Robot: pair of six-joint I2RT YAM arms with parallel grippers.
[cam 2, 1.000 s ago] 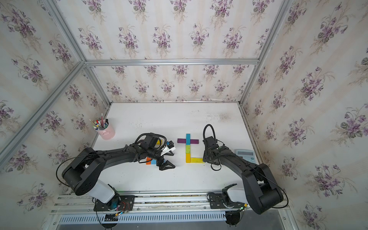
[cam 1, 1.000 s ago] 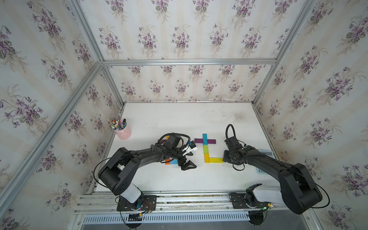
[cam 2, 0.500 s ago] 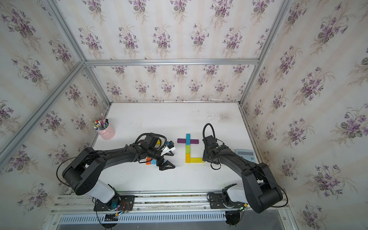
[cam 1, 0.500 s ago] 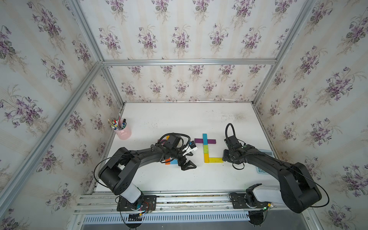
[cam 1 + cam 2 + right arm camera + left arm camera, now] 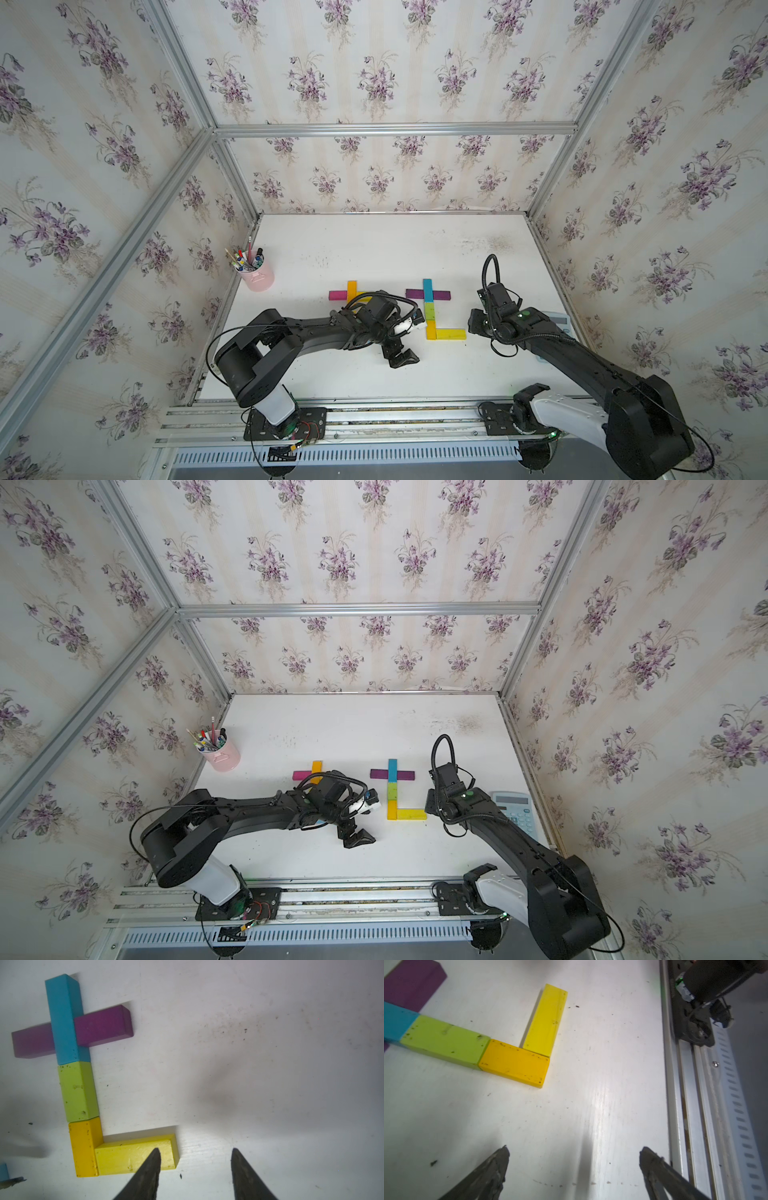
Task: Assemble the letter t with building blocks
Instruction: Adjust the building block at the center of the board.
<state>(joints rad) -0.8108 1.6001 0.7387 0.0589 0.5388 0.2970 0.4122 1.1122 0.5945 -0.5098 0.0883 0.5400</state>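
The letter t (image 5: 429, 311) lies flat at mid-table: a teal block (image 5: 62, 1018) across a purple crossbar (image 5: 104, 1024), then a lime block (image 5: 78, 1091), an orange block (image 5: 83, 1147) and a yellow foot (image 5: 128, 1155). My right gripper (image 5: 195, 1149) is open just right of the foot; one finger (image 5: 151, 1167) overlaps the yellow block's end and only bare table lies between the jaws. My left gripper (image 5: 574, 1149) stands wide open and empty over bare table left of the t (image 5: 409, 340). A pink block (image 5: 337, 295) and another orange one (image 5: 352, 287) lie behind the left arm.
A pink cup (image 5: 259, 274) of pens stands at the table's left edge. A calculator (image 5: 515, 808) lies at the right edge, partly under the right arm. The metal rail (image 5: 691, 1105) runs along the front, close to the left gripper.
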